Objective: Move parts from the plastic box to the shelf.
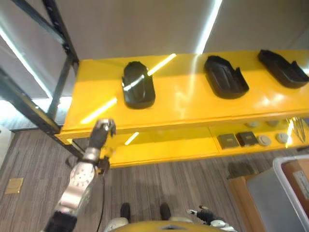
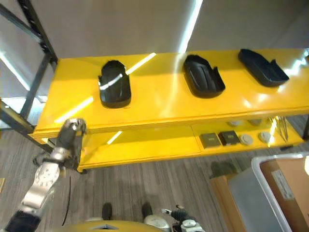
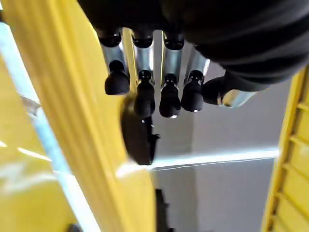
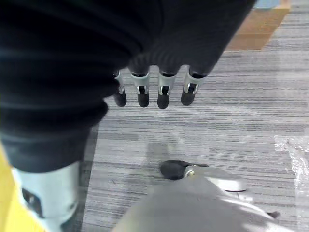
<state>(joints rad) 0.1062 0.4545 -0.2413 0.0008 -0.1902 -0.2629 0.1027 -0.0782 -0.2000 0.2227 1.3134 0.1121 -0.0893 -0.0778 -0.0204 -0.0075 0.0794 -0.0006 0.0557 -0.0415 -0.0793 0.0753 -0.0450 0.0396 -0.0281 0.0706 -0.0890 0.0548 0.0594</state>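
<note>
Three black moulded parts lie on the top board of the yellow shelf (image 1: 183,104): one at the left (image 1: 138,86), one in the middle (image 1: 225,77), one at the right (image 1: 282,68). My left hand (image 1: 101,130) is raised at the shelf's front edge, below and left of the left part, its fingers (image 3: 145,92) relaxed and holding nothing. The left wrist view looks past them to that part (image 3: 140,140). My right hand hangs low over the carpet, fingers (image 4: 163,92) straight and empty. The plastic box (image 1: 282,186) stands at the lower right.
The lower yellow shelf carries small grey squares (image 1: 236,140) and round discs (image 1: 264,140). Dark metal rack posts (image 1: 58,34) rise at the shelf's left end. A brown stand (image 1: 239,193) sits beside the plastic box. Grey carpet lies in front of the shelf.
</note>
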